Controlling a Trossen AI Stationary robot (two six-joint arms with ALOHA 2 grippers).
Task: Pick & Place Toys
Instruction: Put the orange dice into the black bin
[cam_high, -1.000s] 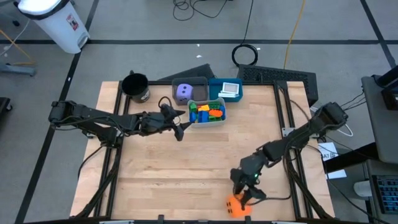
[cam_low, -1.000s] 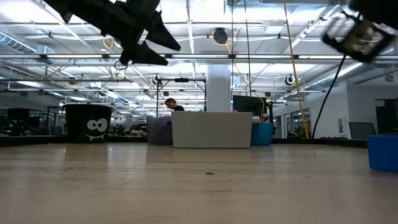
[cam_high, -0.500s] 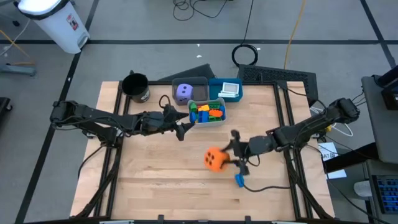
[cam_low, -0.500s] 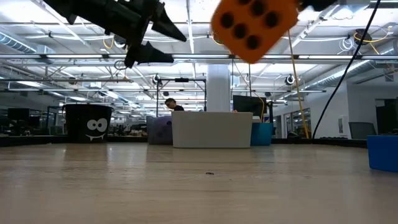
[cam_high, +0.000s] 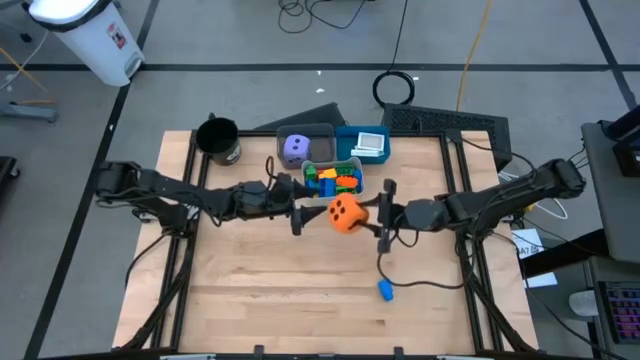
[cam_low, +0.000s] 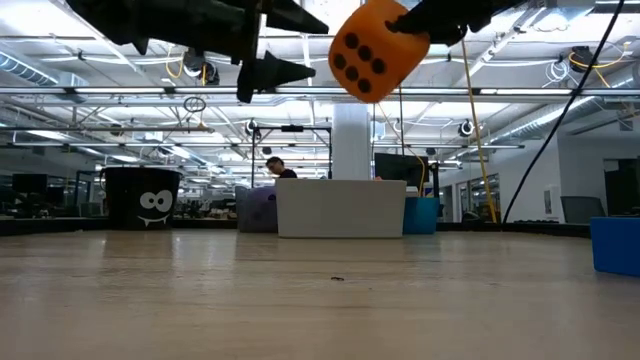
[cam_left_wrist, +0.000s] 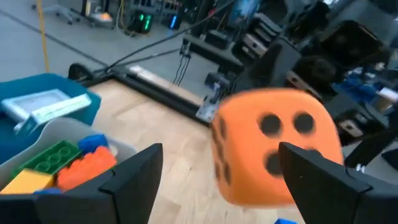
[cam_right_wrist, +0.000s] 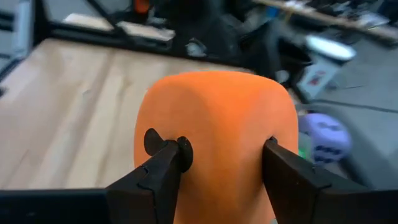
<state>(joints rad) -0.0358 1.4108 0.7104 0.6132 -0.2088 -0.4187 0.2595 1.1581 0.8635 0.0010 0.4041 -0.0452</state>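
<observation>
Orange die clamped in right tool; left tool apart.

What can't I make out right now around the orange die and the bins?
- Right hand grips the orange die: the die hides what lies past it in the right wrist view.
- Purple die: blurred there.
- Cards in the blue bin: print too small, high view.
- Left hand: open, nothing held.

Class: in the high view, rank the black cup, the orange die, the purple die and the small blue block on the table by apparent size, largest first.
1. Black cup
2. Orange die, held raised by the right gripper, so nearer the camera; unsure against the cup
3. Purple die
4. Blue block
</observation>
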